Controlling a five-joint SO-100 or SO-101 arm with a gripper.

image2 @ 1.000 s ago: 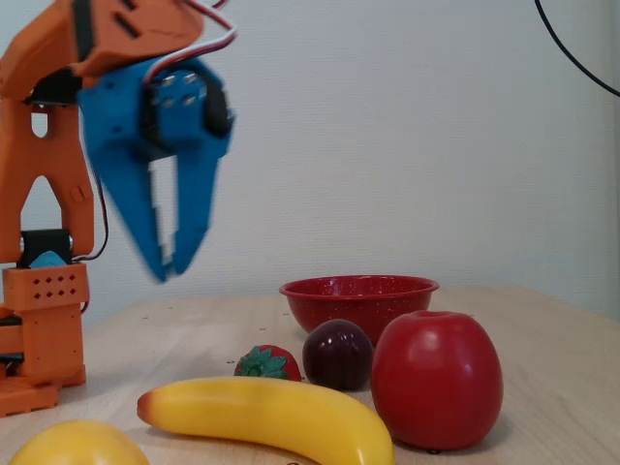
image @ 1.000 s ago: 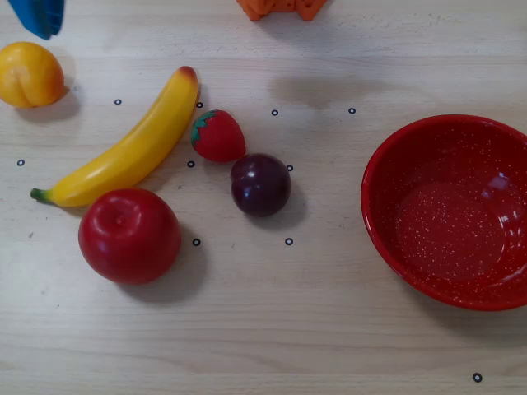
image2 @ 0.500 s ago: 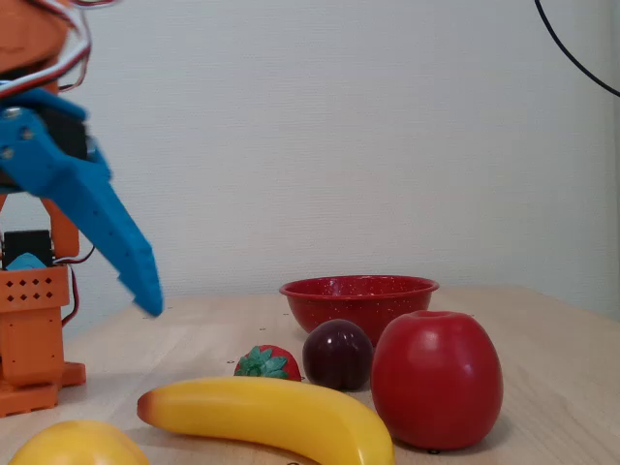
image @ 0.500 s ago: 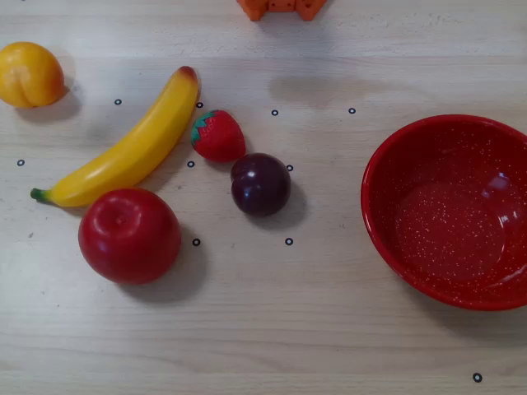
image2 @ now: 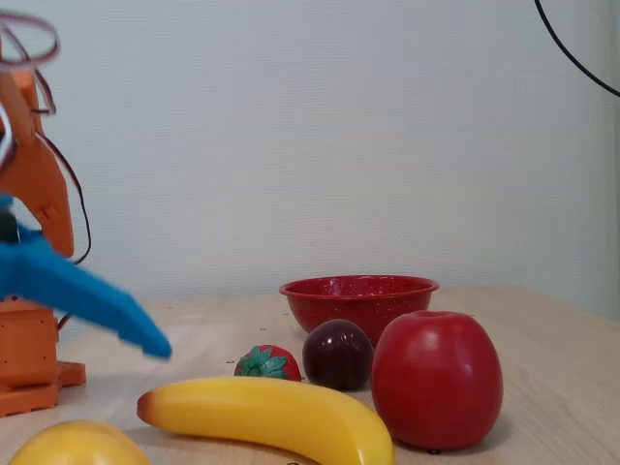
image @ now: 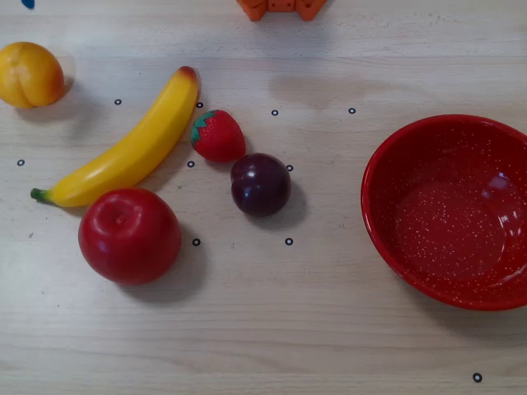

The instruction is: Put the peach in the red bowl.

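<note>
The peach [image: 31,74] is a round yellow-orange fruit that lies alone at the far left of the table in the overhead view. In the fixed view only its top [image2: 76,444] shows, at the bottom left. The red bowl [image: 449,210] with white speckles stands empty at the right edge, and in the fixed view it [image2: 358,295] stands at the back. My blue gripper [image2: 145,334] shows blurred at the left of the fixed view, above the table and higher than the peach. I cannot tell how its jaws stand. It holds nothing that I can see.
Between peach and bowl lie a yellow banana [image: 123,148], a strawberry [image: 218,136], a dark purple plum [image: 260,184] and a red apple [image: 129,235]. The orange arm base [image: 280,8] sits at the top edge.
</note>
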